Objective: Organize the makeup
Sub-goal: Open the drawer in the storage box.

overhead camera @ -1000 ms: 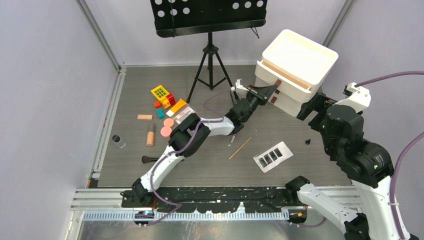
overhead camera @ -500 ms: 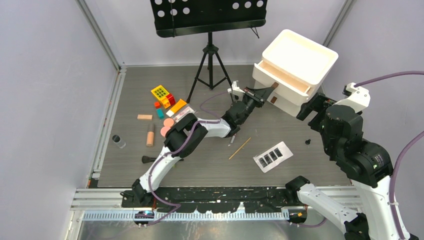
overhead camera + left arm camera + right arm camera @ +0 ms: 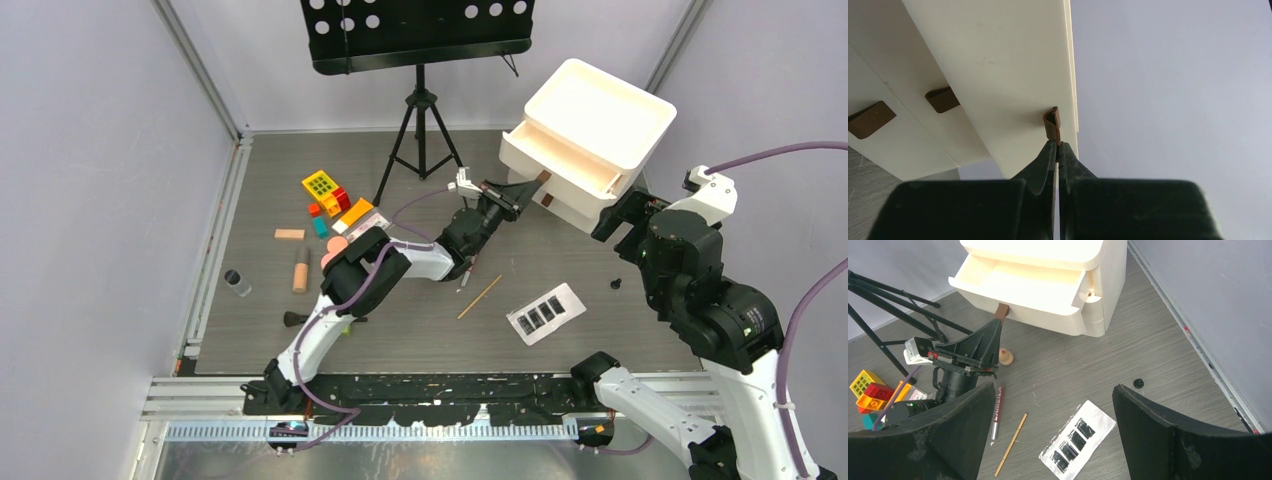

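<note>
Left wrist view: opening top drawer (image 3: 1013, 300) at table's (image 3: 400, 330) far-right corner, left gripper (image 3: 1055, 150) clenched on its brown tab (image 3: 1051, 125), right gripper (image 3: 1052, 387) splayed empty; next, releasing, fetching palette (image 3: 1075, 432).

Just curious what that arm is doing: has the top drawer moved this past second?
Yes. The top drawer has slid farther out of the white box, toward the tripod; the left gripper is shut on its handle.

Bright, even light with soft shadows; all views reasonably sharp.
</note>
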